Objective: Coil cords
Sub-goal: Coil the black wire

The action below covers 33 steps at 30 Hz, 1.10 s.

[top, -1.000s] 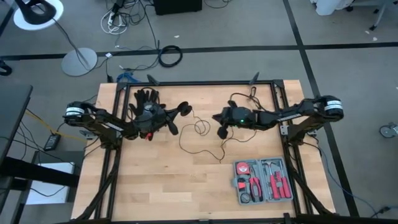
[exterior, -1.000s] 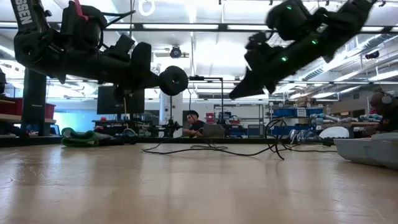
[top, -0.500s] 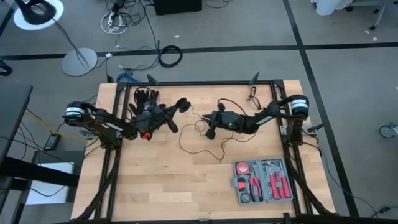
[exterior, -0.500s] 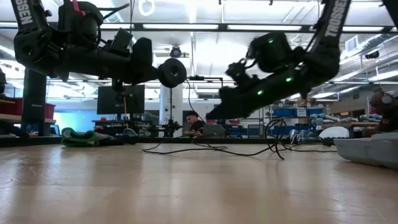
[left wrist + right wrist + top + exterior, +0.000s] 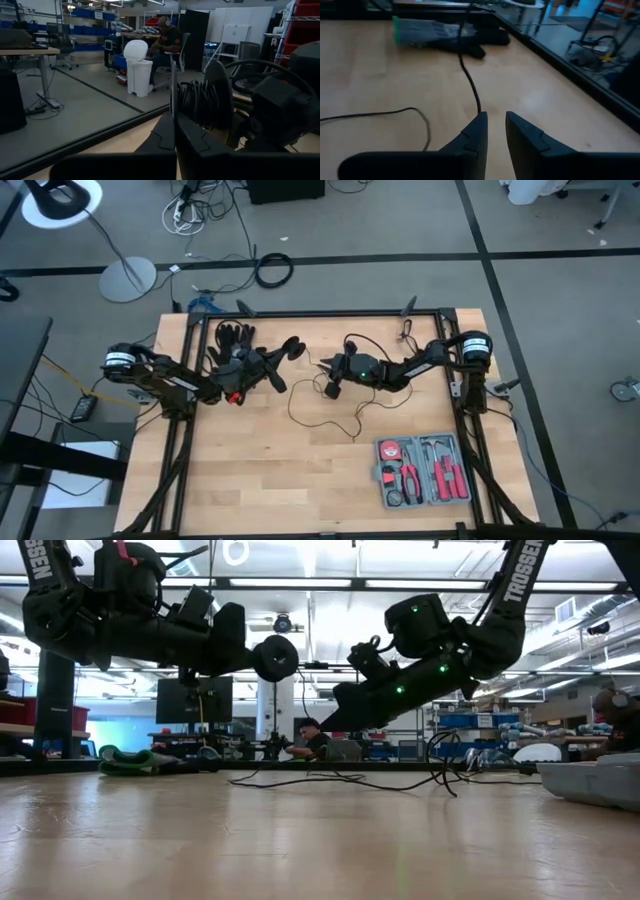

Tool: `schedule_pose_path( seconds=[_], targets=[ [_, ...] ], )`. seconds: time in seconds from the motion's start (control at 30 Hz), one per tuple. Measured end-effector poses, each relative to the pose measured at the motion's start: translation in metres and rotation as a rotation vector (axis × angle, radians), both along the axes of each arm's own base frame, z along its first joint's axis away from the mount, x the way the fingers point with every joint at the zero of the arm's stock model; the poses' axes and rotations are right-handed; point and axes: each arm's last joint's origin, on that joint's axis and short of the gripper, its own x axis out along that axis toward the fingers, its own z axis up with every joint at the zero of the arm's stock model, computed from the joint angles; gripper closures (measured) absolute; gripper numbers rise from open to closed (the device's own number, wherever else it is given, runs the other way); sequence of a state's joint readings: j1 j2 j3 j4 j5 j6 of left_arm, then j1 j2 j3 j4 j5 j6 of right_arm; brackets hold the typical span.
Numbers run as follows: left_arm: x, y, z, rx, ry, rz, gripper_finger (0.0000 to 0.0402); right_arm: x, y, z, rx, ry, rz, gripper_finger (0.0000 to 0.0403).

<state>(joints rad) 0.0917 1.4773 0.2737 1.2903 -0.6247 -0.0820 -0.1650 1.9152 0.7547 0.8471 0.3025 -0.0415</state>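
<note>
The cords are one thin black wire [image 5: 322, 406] lying in loose loops on the wooden table, ending in a small round black disc [image 5: 275, 658]. My left gripper [image 5: 254, 654] is shut on that disc and holds it above the table's far left part. In the left wrist view the disc [image 5: 219, 100] has wire wound around it. My right gripper [image 5: 328, 377] hovers low over the loops at the table's middle, slightly open, pointing toward the left. A strand of wire [image 5: 469, 75] runs up to one of its fingertips. My left gripper pinches the disc between its two shut fingers, which lie about level. A thin rim [image 5: 172, 92] of the disc stands up just past the fingertips. The disc is lifted clear of the table. Whether my right gripper touches the wire strand, I cannot tell.
A black glove [image 5: 232, 338] with a green cuff lies at the far left, behind my left gripper. An open tool case [image 5: 423, 470] sits at the near right. A black frame [image 5: 320, 313] rims the table. The near left of the wood is bare.
My right gripper has gone toward the table's left and down, reaching out over the wire loops and closer to my left gripper and the disc. The disc and the loops on the table have stayed where they were.
</note>
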Motion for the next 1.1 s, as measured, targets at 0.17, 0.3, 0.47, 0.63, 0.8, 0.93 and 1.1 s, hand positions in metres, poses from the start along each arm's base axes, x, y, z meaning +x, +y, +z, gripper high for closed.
schedule_pose_path(
  seconds=[0.17, 0.3, 0.47, 0.63, 0.8, 0.93, 1.1],
  targets=[
    [-0.0001, 0.0001, 0.0, 0.004, 0.004, 0.004, 0.0401, 0.0009, 0.0017, 0.0002, 0.037, -0.016, 0.053, 0.0336],
    [-0.0001, 0.0001, -0.0001, 0.005, 0.006, 0.004, 0.0401, 0.001, 0.0017, 0.0007, 0.037, -0.021, 0.054, 0.0335],
    [0.0, 0.0001, -0.0002, 0.02, 0.02, 0.005, 0.0401, 0.0026, 0.0001, 0.0078, 0.021, -0.096, 0.051, 0.0336],
    [0.0, 0.0001, -0.0002, 0.02, 0.02, 0.005, 0.0401, 0.0017, -0.0006, 0.0053, 0.021, -0.065, 0.05, 0.0335],
    [0.0, 0.0001, -0.0002, 0.019, 0.019, 0.005, 0.0401, -0.0002, -0.0023, 0.0001, 0.038, -0.014, 0.041, 0.0337],
    [-0.0001, 0.0001, 0.0001, 0.02, 0.016, 0.005, 0.0401, -0.0003, -0.0031, 0.0002, 0.038, -0.015, 0.038, 0.0337],
    [-0.0002, 0.0, 0.002, 0.021, -0.004, 0.005, 0.0402, -0.0004, -0.0032, 0.0, 0.055, -0.021, 0.033, 0.0349]
  ],
)
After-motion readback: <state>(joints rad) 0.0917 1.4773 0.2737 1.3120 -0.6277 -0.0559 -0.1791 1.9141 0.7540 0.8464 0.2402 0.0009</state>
